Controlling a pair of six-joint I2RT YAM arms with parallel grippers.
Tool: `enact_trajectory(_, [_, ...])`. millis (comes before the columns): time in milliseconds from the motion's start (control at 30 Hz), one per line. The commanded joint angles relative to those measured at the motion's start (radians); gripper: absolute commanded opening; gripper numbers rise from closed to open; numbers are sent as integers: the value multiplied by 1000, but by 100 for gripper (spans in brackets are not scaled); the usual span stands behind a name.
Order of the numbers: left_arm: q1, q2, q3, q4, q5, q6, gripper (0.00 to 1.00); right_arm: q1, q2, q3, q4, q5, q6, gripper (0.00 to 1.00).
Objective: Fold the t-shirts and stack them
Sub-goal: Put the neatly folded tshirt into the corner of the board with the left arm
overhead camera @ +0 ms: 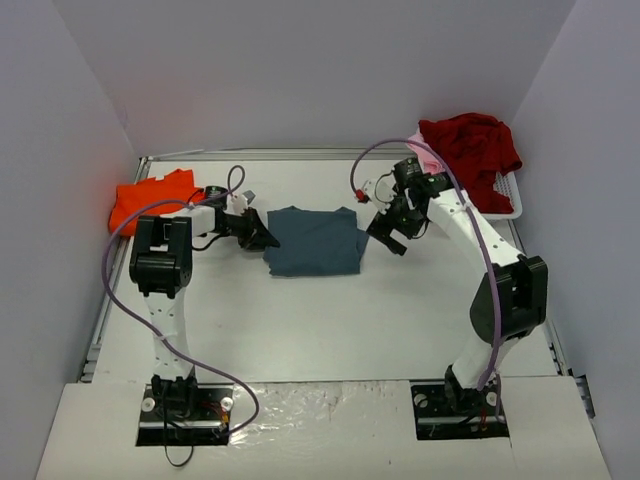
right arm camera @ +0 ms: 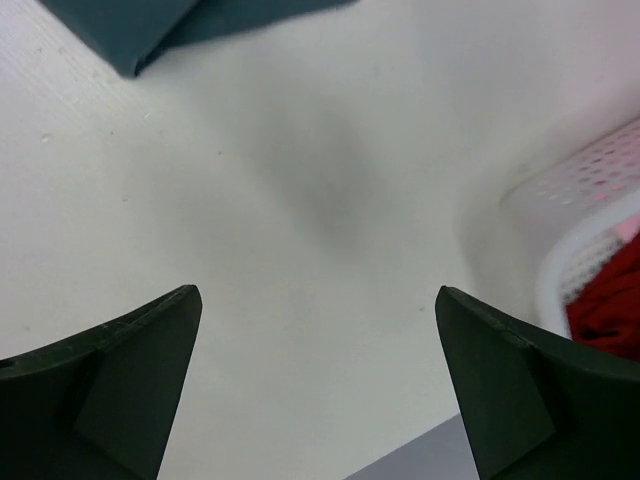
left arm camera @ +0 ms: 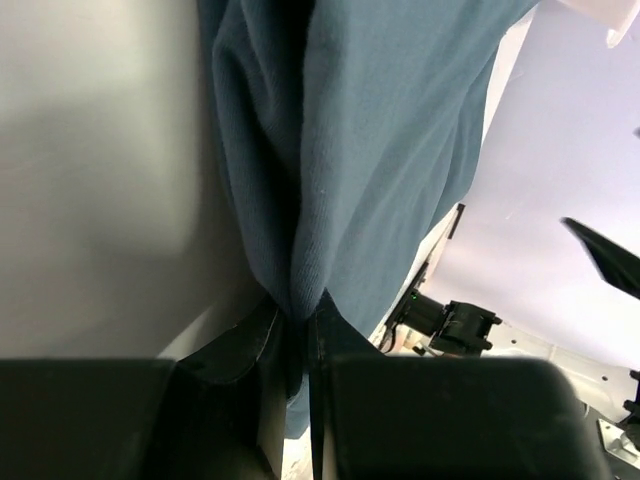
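Four t-shirts. Folded slate blue-grey cloth t-shirt (overhead camera: 315, 242) mid-table, left gripper (overhead camera: 265, 238) pinching its left edge. Right gripper (overhead camera: 392, 238) wide, empty, just right of it. Bright orange cloth t-shirt (overhead camera: 150, 198) far left. Dark red cloth t-shirt (overhead camera: 470, 145) and pale pink cloth t-shirt (overhead camera: 428, 152) in one white plastic basket (overhead camera: 505, 205), far right.

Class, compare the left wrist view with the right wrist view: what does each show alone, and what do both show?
Only the left wrist view: the left gripper shut on a bunched edge of the blue-grey t-shirt. Only the right wrist view: the right gripper open above the table, and the white basket holding the dark red t-shirt. Both: the blue-grey t-shirt.
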Motion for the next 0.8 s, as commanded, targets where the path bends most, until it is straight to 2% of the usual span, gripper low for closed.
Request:
enact_trajectory(0, [46,-7,103,-148,2,140,2,-17,45,-84,-3,-81,60,100])
enact_trajectory(167, [86,37,257,-418,19,339,2,-57,64,-185,84,-193,89,100])
enact_trajectory(200, [90,45,321,-519,-20,376,2,-71,72,-216,94,-219,78,100])
enact_trajectory(267, [92,69,387,-611,-47,480,2,-87,87,-243,132,-207,86,100])
enact_trajectory(300, [92,85,436,-751,-83,528,2,-99,102,-262,141,-204,86,100])
enact_trajectory(333, [122,121,529,-804,-99,602,2,-106,107,-271,147,-217,83,100])
enact_trajectory(400, [130,154,611,-930,-160,666,2,-117,113,-279,146,-239,80,100])
enact_trajectory(467, [145,166,671,-966,-197,704,2,-117,98,-283,147,-265,74,100])
enact_trajectory(600, [156,140,751,-1000,-358,750,2,-122,92,-293,150,-265,68,100])
enact_trajectory(767, [156,158,933,-1079,-510,778,2,-123,96,-299,157,-259,71,100])
